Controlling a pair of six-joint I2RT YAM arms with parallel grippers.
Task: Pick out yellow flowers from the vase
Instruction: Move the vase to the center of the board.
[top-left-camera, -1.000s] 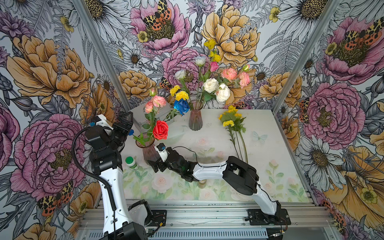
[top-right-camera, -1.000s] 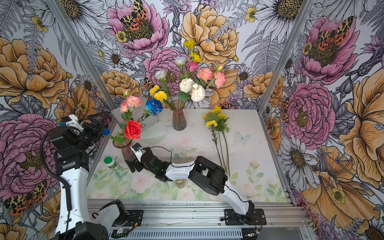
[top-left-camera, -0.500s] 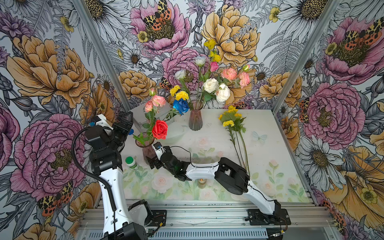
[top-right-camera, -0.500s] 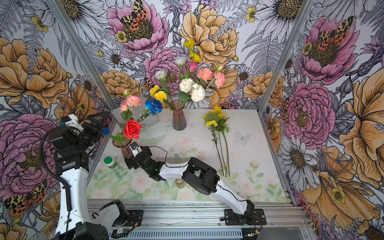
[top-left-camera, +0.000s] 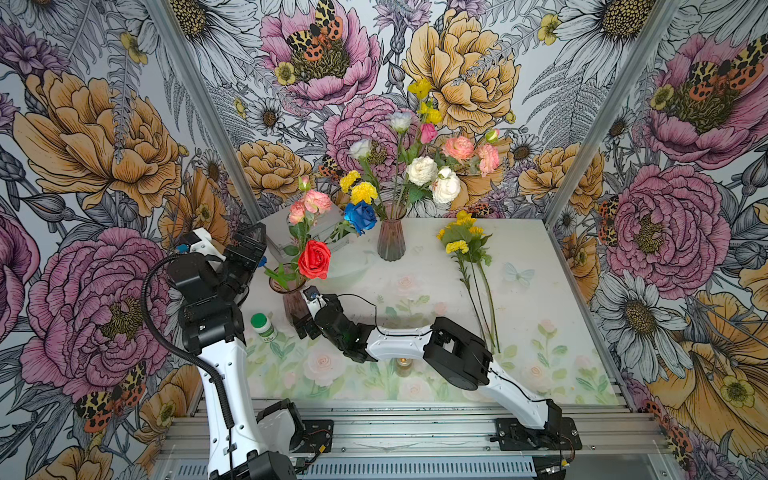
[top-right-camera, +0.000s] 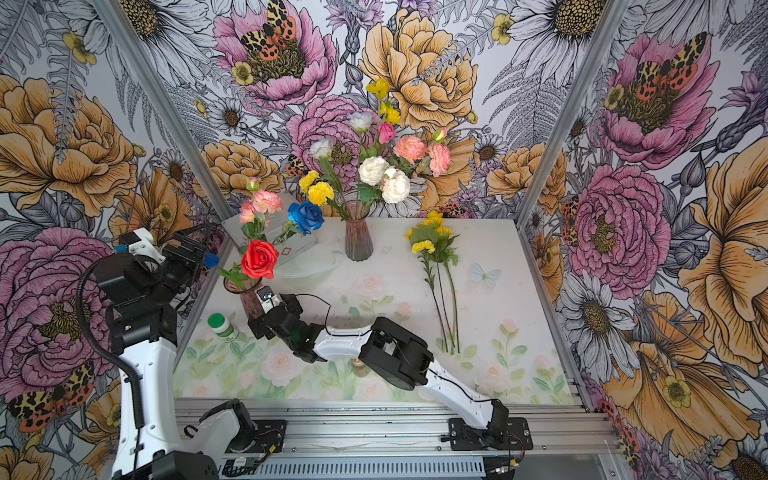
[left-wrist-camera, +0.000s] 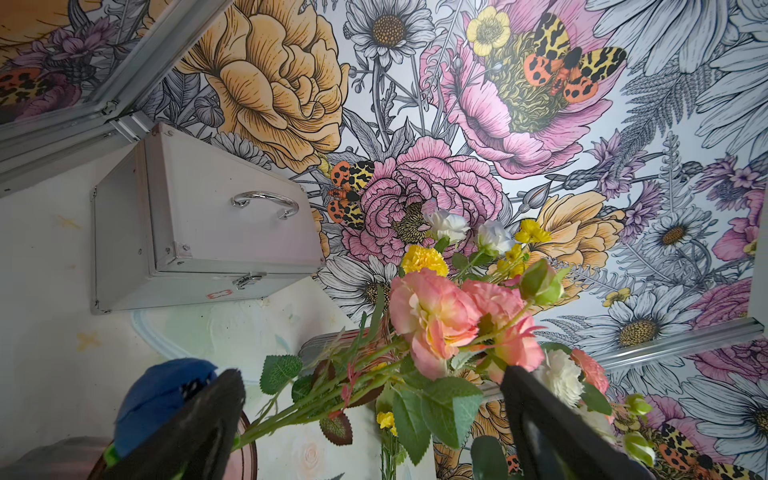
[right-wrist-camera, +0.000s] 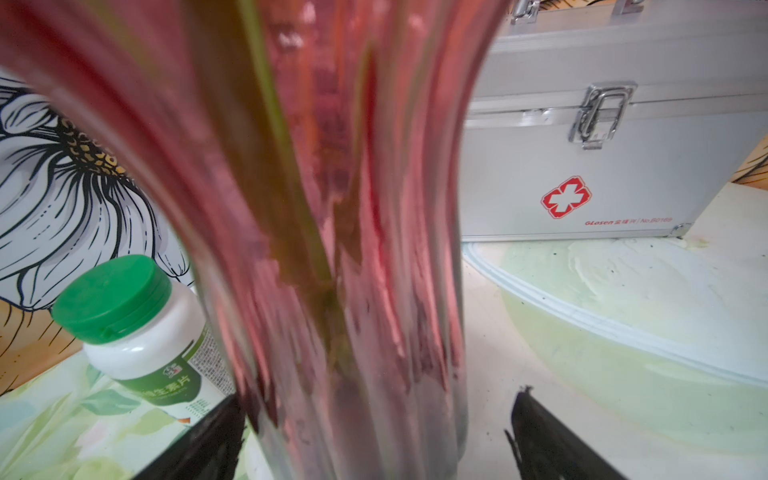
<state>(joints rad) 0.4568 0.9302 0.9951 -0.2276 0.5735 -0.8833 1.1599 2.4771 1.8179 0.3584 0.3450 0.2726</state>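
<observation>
Some yellow flowers (top-left-camera: 457, 246) lie flat on the tabletop (top-left-camera: 540, 257), well apart from both hands. More yellow heads (top-left-camera: 363, 192) stand in the back vase (top-left-camera: 391, 243). A tall yellow sprig (top-left-camera: 419, 88) pokes up above the bunch. Their stems get lost among the other stems.

The right hand (right-wrist-camera: 378, 395) is low down at the front vase (top-left-camera: 291, 305). Its fingers (right-wrist-camera: 548, 440) are wide apart, with the blurry pink glass between them. I cannot tell if they touch it. In both top views this hand hides the foot of that vase.

The left hand (left-wrist-camera: 372, 372) is up in the air, fingers apart, holding nothing. Pink flowers (left-wrist-camera: 436, 320) block much of its wrist view. The box (left-wrist-camera: 199, 232) is half hidden behind flowers in the top views. A small thing (top-left-camera: 402, 366) under the right arm is too hidden to name.
</observation>
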